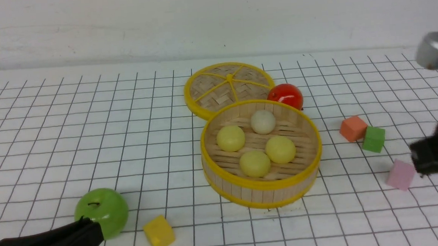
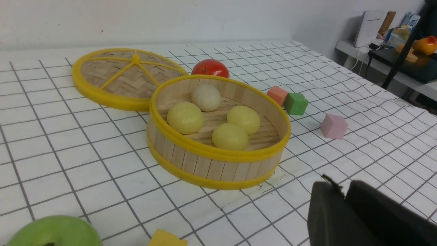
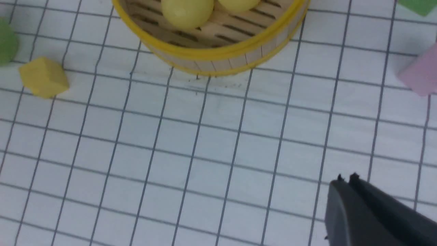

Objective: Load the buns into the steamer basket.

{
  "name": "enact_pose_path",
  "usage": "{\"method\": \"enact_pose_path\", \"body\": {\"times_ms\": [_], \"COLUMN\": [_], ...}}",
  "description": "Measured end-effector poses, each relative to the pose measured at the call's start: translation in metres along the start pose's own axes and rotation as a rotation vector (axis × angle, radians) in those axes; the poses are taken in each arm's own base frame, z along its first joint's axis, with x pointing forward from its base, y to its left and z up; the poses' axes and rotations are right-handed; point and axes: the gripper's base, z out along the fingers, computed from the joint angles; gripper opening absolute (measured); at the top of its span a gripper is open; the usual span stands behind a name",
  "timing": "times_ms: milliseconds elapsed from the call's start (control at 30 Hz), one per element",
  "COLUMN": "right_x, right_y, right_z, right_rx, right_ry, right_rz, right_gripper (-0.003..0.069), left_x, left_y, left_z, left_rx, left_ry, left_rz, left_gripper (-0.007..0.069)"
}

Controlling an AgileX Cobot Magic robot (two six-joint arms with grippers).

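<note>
The steamer basket (image 1: 262, 195) stands mid-table, a round bamboo tub with yellow rims. Inside it lie three pale yellow buns (image 1: 230, 138) (image 1: 280, 149) (image 1: 255, 163) and one off-white bun (image 1: 263, 121). The left wrist view shows the same basket (image 2: 218, 155) with the buns (image 2: 185, 117) in it. My left gripper (image 1: 92, 224) (image 2: 344, 189) is low at the near left, beside the green apple, shut and empty. At the far right, my blurred right gripper (image 1: 415, 156) hangs next to the pink cube. Its fingers (image 3: 346, 177) are shut on nothing, well off the basket (image 3: 218, 53).
The flat woven lid (image 1: 228, 86) lies behind the basket, with a red fruit (image 1: 285, 95) beside it. A green apple (image 1: 102, 210) and a yellow cube (image 1: 158, 233) sit near left. Orange (image 1: 353, 128), green (image 1: 373, 139) and pink (image 1: 400, 174) cubes sit at the right.
</note>
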Motion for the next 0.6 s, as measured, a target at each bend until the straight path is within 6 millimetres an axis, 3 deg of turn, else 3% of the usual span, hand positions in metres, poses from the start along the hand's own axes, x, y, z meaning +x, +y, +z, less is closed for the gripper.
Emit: {"method": "enact_pose_path", "body": {"times_ms": [33,100,167,267,367,433,600], "right_x": [0.002,0.032,0.045,0.087,0.108,0.114,0.127], "right_y": [0.0,-0.004,-0.005,-0.011,-0.021,-0.025,-0.039], "right_z": [-0.002,-0.032,-0.046,-0.089,-0.103,-0.1,-0.047], "right_rx": [-0.002,-0.024,-0.037,-0.067,0.009,0.063,0.18], "right_ry": [-0.004,-0.08,-0.126,-0.324,-0.489,-0.532,-0.649], "right_rz": [0.0,-0.002,-0.006,-0.036,-0.062,-0.051,0.013], "right_gripper": [-0.0021,-0.0021,-0.0021,-0.0021,-0.0021,-0.002,-0.002], "left_x": [0.0,0.0,0.0,0.0,0.0,0.0,0.001], "left_y": [0.0,0.0,0.0,0.0,0.0,0.0,0.0], "left_z": [0.0,0.0,0.0,0.0,0.0,0.0,0.001], "left_rx": [0.0,0.0,0.0,0.0,0.0,0.0,-0.001], "left_ry": [0.0,0.001,0.001,0.001,0.003,0.004,0.01], "left_rz": [0.0,0.0,0.0,0.0,0.0,0.0,0.0], "left_gripper": [0.0072,0.0074,0.0075,0.0079,0.0081,0.0082,0.0089]}}
